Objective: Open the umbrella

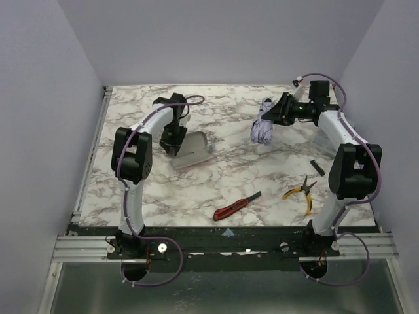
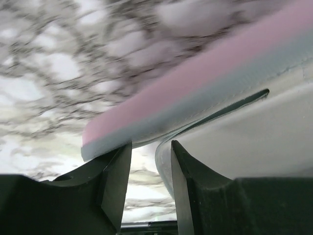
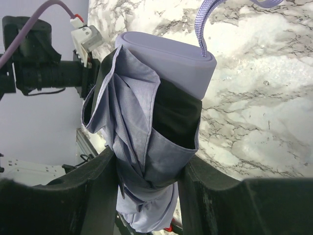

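Both arms engaged: right gripper clamps the folded umbrella; left gripper stands part-open at a pale pouch, apparently holding nothing. Next: grasp handle, extend.

Left arm folds at the elbow in the frame's upper left, left hand pointing downward, fingers narrowly parted; right arm reaches toward upper right, right hand clamped sideways around the umbrella.
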